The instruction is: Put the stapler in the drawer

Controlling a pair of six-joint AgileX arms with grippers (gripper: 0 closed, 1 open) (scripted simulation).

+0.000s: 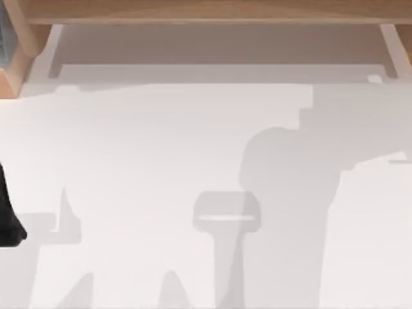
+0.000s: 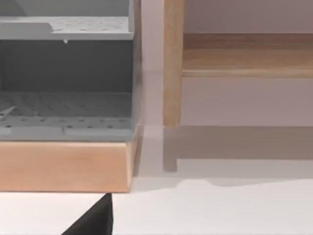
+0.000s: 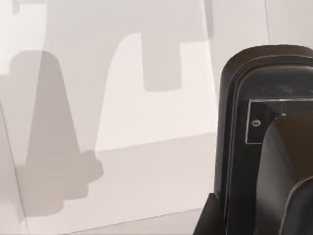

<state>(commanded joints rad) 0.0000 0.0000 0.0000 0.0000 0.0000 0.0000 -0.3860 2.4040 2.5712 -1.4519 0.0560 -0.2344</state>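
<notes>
The stapler (image 3: 244, 147) is a black body with a rounded end, seen very close in the right wrist view and lifted off the white table (image 3: 146, 171). My right gripper is shut on it, and one dark finger (image 3: 293, 196) lies across its side. The wooden desk stands at the table's far edge, with its shadow on the table under it. My left arm (image 1: 9, 212) rests at the table's left edge. A black tip of its gripper (image 2: 95, 220) points toward the desk.
A grey perforated shelf unit (image 2: 68, 103) on a wooden base (image 2: 63, 166) stands at the far left, beside a wooden desk leg (image 2: 172, 63). Arm shadows fall across the white table (image 1: 161, 141).
</notes>
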